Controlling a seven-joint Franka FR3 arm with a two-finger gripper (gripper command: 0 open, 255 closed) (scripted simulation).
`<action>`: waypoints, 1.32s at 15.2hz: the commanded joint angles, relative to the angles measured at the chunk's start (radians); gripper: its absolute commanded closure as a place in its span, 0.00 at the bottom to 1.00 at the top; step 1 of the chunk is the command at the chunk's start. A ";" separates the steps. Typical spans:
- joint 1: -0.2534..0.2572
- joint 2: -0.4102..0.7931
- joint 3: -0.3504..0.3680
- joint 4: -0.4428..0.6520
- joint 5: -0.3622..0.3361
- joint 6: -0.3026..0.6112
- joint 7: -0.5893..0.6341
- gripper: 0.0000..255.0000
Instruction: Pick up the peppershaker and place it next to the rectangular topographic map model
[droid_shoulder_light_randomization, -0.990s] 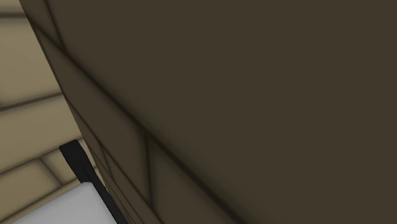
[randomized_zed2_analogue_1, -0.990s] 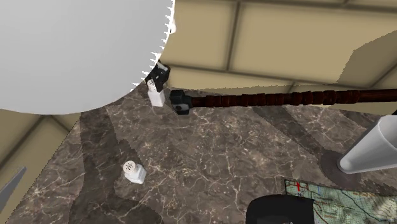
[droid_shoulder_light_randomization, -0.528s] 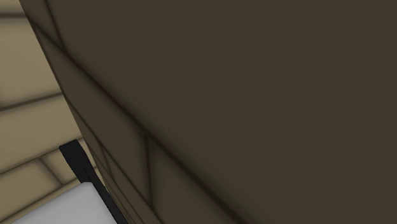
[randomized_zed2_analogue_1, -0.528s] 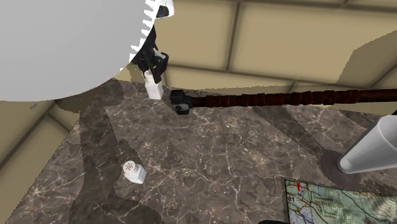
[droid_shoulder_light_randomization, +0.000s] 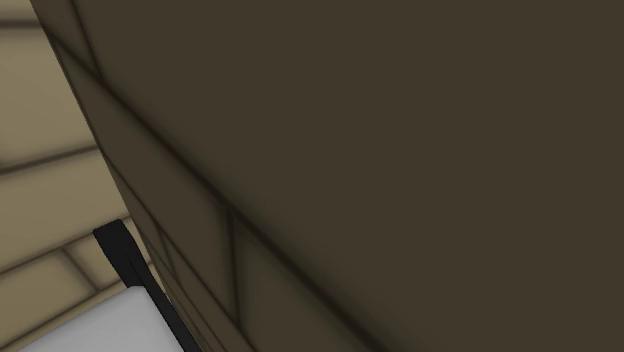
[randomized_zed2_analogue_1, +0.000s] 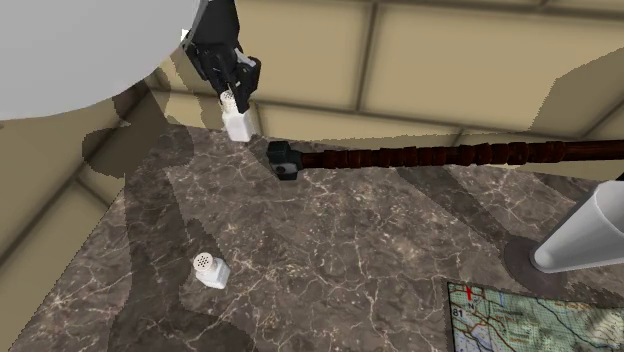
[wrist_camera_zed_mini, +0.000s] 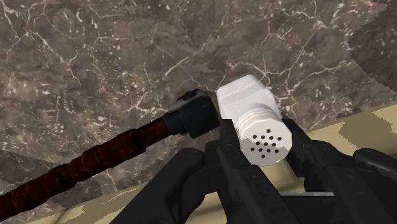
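Note:
My black gripper (randomized_zed2_analogue_1: 235, 98) is shut on a white shaker (randomized_zed2_analogue_1: 238, 122) with a holed cap, and holds it in the air above the far left corner of the marble table (randomized_zed2_analogue_1: 330, 250). In the wrist view the shaker (wrist_camera_zed_mini: 253, 118) sits clasped between the two fingers (wrist_camera_zed_mini: 232, 156), cap toward the camera, table below it. A second white shaker (randomized_zed2_analogue_1: 210, 270) stands upright on the table, nearer the front left. The topographic map model (randomized_zed2_analogue_1: 530, 322) lies flat at the second exterior view's lower right, far from the gripper.
A dark brown ribbed rod (randomized_zed2_analogue_1: 430, 155) with a black end (randomized_zed2_analogue_1: 284, 159) lies along the table's back, just below the held shaker; the rod (wrist_camera_zed_mini: 89, 162) also runs beside the fingers. A grey cylinder (randomized_zed2_analogue_1: 585, 232) stands at the right. A dark brown surface (droid_shoulder_light_randomization: 380, 150) blocks the shoulder view.
The gripper has risen with the shaker, lifting it off the table's far corner. The arm's large white body has swung up and left. The standing shaker and rod have not moved.

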 joint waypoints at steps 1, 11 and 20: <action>0.001 -0.002 0.001 0.015 0.001 -0.018 0.000 1.00; -0.111 -0.414 -0.070 -0.462 0.152 0.082 -0.203 1.00; -0.141 -0.728 -0.196 -0.759 0.193 0.070 -0.389 1.00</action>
